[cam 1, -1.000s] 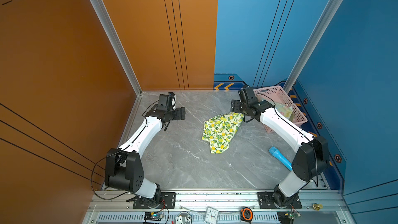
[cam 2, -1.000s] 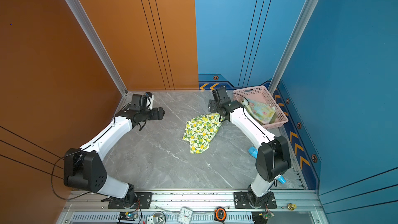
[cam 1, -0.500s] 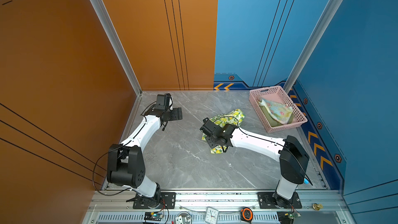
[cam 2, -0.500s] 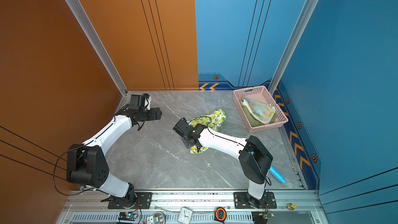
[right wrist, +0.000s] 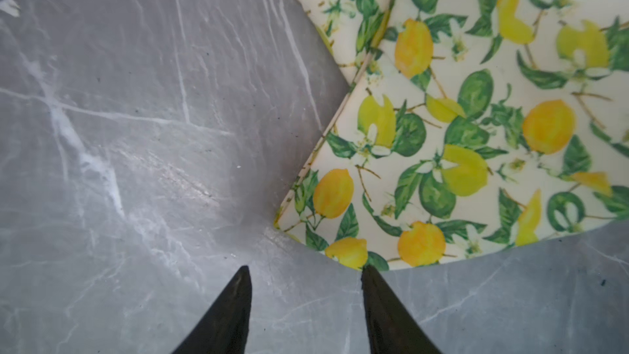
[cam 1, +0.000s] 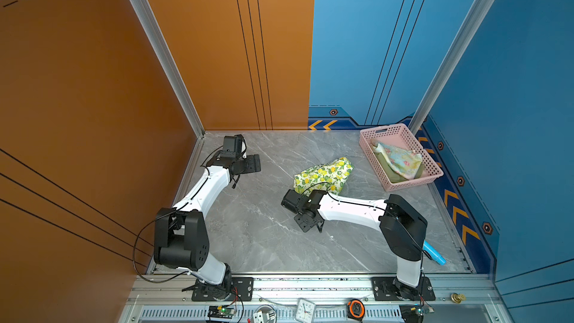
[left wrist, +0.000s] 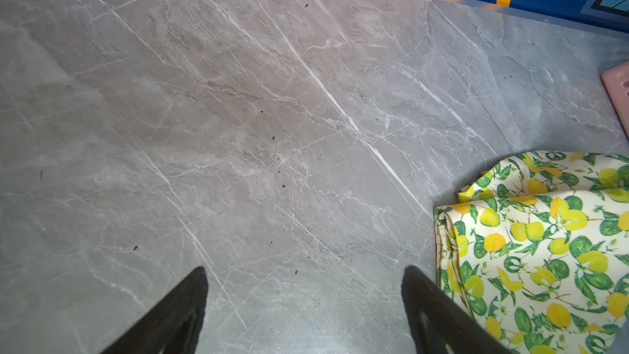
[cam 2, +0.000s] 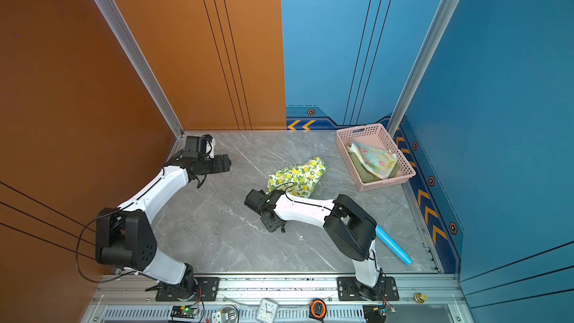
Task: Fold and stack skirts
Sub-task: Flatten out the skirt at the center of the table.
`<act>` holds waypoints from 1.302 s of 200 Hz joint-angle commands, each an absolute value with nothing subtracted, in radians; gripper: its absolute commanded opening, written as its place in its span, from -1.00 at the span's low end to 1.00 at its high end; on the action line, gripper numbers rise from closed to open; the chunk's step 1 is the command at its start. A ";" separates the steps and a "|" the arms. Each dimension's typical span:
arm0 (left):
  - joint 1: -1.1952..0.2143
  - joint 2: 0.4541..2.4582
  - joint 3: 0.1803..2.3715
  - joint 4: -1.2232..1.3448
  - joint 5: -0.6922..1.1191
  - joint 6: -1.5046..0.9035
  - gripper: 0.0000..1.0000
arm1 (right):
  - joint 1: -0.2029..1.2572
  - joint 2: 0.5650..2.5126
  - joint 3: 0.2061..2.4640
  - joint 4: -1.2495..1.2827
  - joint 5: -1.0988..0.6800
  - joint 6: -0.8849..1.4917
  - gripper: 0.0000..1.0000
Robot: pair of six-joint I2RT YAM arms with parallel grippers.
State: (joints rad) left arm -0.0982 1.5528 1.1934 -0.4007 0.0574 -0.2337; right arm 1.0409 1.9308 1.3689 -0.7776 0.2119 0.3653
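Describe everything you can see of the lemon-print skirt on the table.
The lemon-print skirt is soft white cloth printed with yellow lemons and green leaves. It lies loosely folded and rumpled on the grey marble table, near the middle, outside the pink basket. Layered edges show in the right wrist view. The right end effector, jaws apart, has one fingertip at its hem; nothing grips it.

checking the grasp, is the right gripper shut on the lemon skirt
No, the right gripper stands open over bare table, with the edge of the lemon skirt just beside one fingertip.
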 commanded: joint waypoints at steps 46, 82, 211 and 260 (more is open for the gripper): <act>-0.106 1.552 1.195 -0.411 0.061 -0.239 0.80 | 1.024 2.018 1.422 -0.782 0.170 0.344 -0.02; -0.106 1.557 1.196 -0.411 0.060 -0.239 0.80 | 1.008 2.044 1.441 -0.780 0.176 0.339 -0.17; -0.179 1.568 1.189 -0.416 0.026 -0.204 0.80 | 0.857 1.919 1.526 -0.758 0.204 0.288 -1.00; -0.283 1.607 1.185 -0.426 -0.035 -0.135 0.80 | 0.734 1.857 1.588 -0.738 0.176 0.263 -1.00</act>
State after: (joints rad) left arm -0.2386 1.5795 1.1934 -0.4011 0.0162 -0.1886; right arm 0.7753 1.8999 1.5490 -0.7486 0.1791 0.2935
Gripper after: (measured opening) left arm 0.901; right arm 0.048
